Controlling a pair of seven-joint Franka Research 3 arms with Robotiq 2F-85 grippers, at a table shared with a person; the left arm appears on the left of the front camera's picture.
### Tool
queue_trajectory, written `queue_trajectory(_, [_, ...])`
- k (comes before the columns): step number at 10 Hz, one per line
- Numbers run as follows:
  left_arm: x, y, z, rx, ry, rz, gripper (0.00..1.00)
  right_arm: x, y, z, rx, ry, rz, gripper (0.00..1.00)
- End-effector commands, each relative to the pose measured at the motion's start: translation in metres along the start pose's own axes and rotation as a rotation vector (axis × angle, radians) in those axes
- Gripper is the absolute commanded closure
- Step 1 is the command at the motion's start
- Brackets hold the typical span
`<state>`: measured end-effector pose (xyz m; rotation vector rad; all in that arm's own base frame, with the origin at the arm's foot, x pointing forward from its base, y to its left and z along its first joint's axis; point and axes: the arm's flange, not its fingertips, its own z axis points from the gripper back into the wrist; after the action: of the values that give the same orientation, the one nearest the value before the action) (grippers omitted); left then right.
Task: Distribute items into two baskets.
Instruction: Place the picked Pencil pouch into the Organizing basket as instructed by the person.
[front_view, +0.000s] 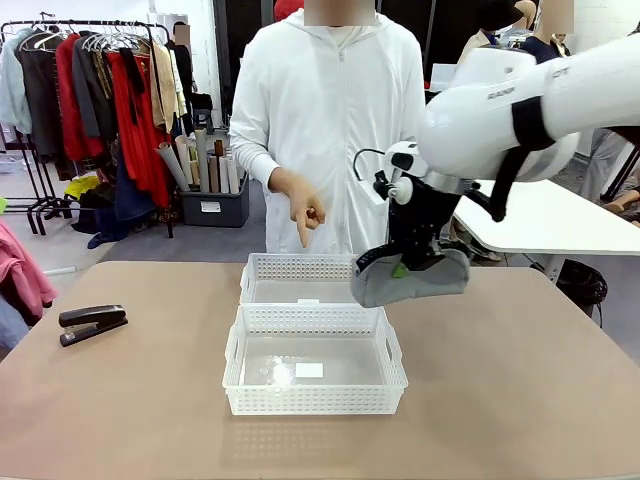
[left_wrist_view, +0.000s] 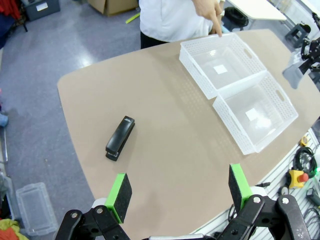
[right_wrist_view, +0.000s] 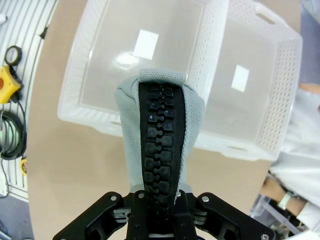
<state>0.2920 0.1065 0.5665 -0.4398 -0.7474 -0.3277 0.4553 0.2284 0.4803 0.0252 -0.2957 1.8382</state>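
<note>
My right gripper (front_view: 405, 268) is shut on the grey pouch bag (front_view: 412, 278) and holds it in the air over the right edge of the far basket (front_view: 298, 278). In the right wrist view the pouch bag (right_wrist_view: 161, 132), with its black zipper up the middle, hangs from the gripper (right_wrist_view: 160, 200) above both baskets. The near basket (front_view: 314, 362) stands just in front of the far one. A black stapler (front_view: 92, 323) lies at the table's left edge. My left gripper (left_wrist_view: 181, 192) is open, high above the table, with the stapler (left_wrist_view: 120, 138) and baskets (left_wrist_view: 239, 85) below. The person's hand (front_view: 305, 213) points down at the far basket.
The person stands at the far side of the table. A clothes rack and a bin of rolls stand behind on the left, and a white table behind on the right. Bare tabletop (front_view: 520, 380) lies to the right and left of the baskets.
</note>
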Motion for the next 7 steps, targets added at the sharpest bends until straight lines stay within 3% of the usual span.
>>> queue_trajectory(1, [0.0, -0.001, -0.001, -0.004, -0.002, -0.001, 0.0, 0.017, -0.024, -0.007, -0.019, -0.015, -0.032, 1.0])
queue_trajectory(7, [0.0, -0.001, -0.001, -0.004, -0.002, -0.001, 0.0, 0.062, -0.089, -0.037, -0.043, -0.011, -0.039, 1.0])
